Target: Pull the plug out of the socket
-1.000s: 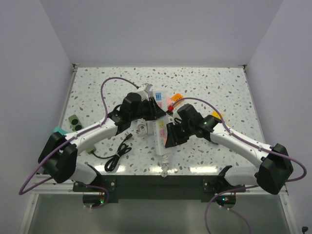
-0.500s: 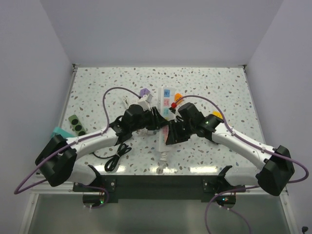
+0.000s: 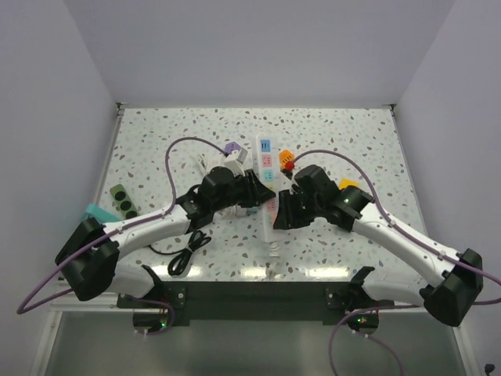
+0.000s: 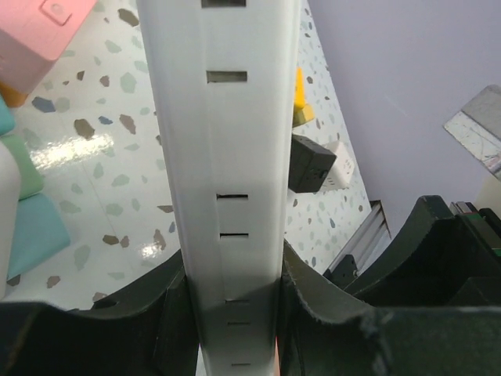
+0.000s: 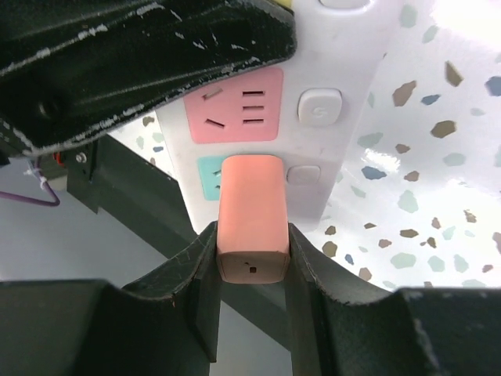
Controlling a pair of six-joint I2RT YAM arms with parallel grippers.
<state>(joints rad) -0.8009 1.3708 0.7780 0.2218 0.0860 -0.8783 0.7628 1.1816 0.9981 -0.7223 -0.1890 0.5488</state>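
Plug [image 5: 250,223], salmon-pink, sits pinched between the two fingers of my right gripper [image 5: 250,270]. Its far end is pressed against the teal socket [image 5: 207,177] of the white power strip [image 5: 344,55]. At 12 o'clock of the plug is a pink socket [image 5: 235,106], with a white switch button [image 5: 319,106] at that socket's 3 o'clock. My left gripper [image 4: 231,313] clamps the strip's narrow body through its thickness, one black finger on the socket face and one on the back. Seen from above, the strip lies near the centre of the speckled table [image 3: 141,133], running from 12 to 6 o'clock. My left gripper meets it from 9 o'clock, my right from 3 o'clock. A coiled black cable [image 3: 186,252] lies at 8 o'clock of the strip, and a green block [image 3: 121,197] sits farther out at 9 o'clock.
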